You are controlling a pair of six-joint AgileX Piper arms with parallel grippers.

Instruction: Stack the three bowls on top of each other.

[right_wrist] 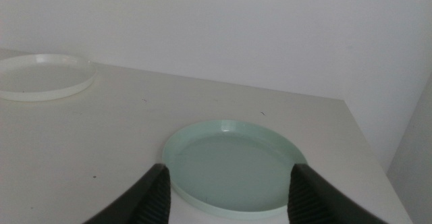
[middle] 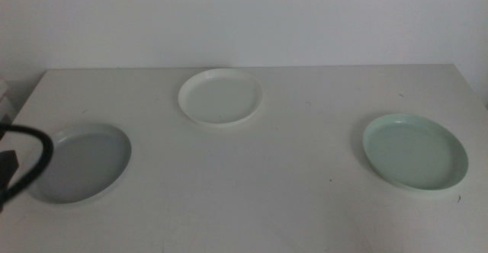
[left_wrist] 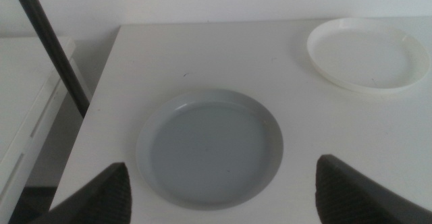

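1. The three bowls lie apart on the white table [middle: 305, 207], none on top of another.
2. The left gripper [left_wrist: 223, 190] has its two dark jaws spread wide. It holds nothing.
3. The pale grey bowl [left_wrist: 210, 148] lies just in front of this pincer, between the lines of its two jaws, and it does not touch them. It sits flat near the table's left edge.
4. The white bowl [left_wrist: 368, 54] is well beyond the left gripper, farther over the table and off to the side of its right jaw.
5. The right gripper [right_wrist: 226, 197] has its jaws part open, with nothing between them.
6. The mint green bowl [right_wrist: 235, 166] lies directly ahead of this pincer; its near rim shows between the two jaws. The jaws do not touch the rim.
7. From the right pincer the white bowl is far away, at the back of the table and beyond its left jaw.
8. In the middle view the white bowl is at the back centre, the grey one at the left, the green one at the right. A black cable [middle: 34, 161] curves in front of the grey bowl's left side.
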